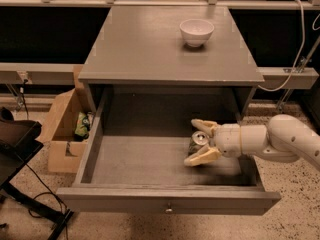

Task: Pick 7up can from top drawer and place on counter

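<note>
I had the fingers (200,158) reaching in from the right, spread open, one on each side of the can (198,144), which stood upright at the right of the drawer (93,149). It sat between them, lid up, so I judged closing came next, then lifting to the desk (150,44) above
</note>
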### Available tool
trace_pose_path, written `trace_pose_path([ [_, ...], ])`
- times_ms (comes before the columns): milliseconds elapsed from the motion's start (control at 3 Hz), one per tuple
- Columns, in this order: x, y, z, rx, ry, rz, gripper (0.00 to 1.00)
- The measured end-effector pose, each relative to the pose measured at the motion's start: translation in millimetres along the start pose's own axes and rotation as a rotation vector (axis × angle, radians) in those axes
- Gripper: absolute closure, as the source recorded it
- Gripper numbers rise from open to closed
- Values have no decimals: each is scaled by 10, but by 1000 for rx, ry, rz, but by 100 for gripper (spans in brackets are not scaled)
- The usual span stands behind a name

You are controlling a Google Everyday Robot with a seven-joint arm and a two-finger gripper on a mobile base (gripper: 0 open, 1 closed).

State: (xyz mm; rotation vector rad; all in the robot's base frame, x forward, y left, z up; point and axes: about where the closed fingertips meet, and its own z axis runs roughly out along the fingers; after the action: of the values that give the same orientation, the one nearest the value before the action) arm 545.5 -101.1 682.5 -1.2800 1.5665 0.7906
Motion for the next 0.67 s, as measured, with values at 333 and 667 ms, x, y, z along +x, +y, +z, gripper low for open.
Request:
trace_pose_path([
  [333,8,188,44,-21,9,19,39],
  [667,63,275,139,-37,12,49,62],
])
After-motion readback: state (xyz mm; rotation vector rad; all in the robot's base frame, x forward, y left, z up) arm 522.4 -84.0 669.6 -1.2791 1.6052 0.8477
